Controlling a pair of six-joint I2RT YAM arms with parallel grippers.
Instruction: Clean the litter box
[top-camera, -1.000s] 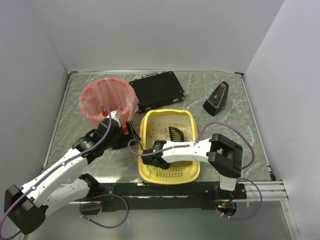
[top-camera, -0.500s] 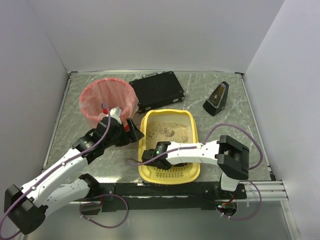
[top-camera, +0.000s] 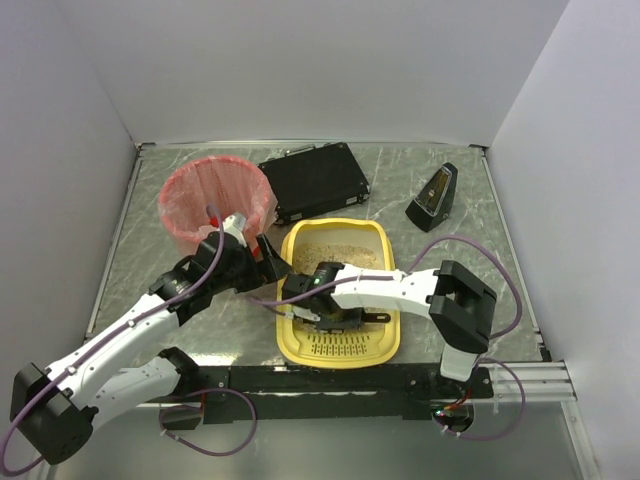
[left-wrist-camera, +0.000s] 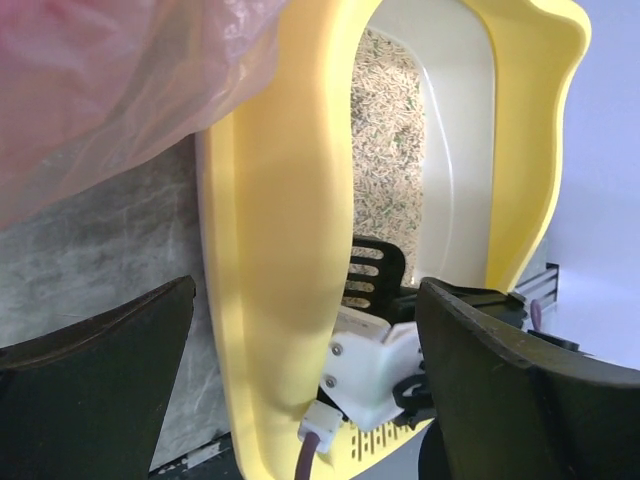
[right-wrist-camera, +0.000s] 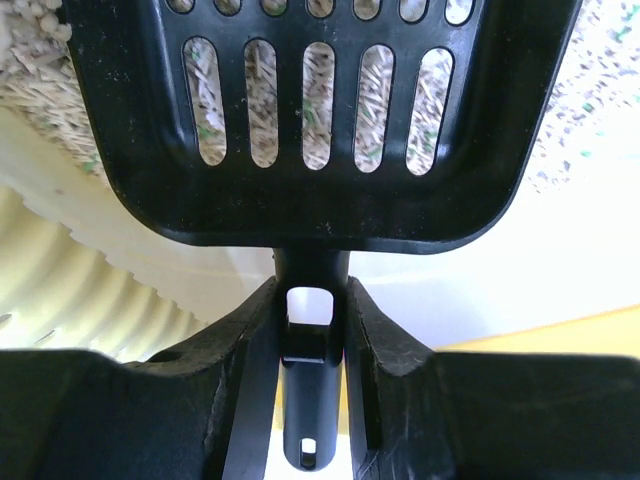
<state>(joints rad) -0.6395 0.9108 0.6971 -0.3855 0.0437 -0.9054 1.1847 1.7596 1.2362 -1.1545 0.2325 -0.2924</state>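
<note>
Top view of a three-sided enclosure. The back wall (top-camera: 310, 70), left wall (top-camera: 50, 180) and right wall (top-camera: 580, 180) are plain, matt and pale grey-white, meeting in straight vertical corners. They stand around a desk (top-camera: 480, 250) with a grey, marble-veined top. A thin metal strip (top-camera: 118, 230) edges the desk along the left, far and right sides. A black bar (top-camera: 330, 378) runs along the near edge and continues to the right as a slotted aluminium rail (top-camera: 530, 378). Lighting is soft and even, with only faint shadows.
</note>
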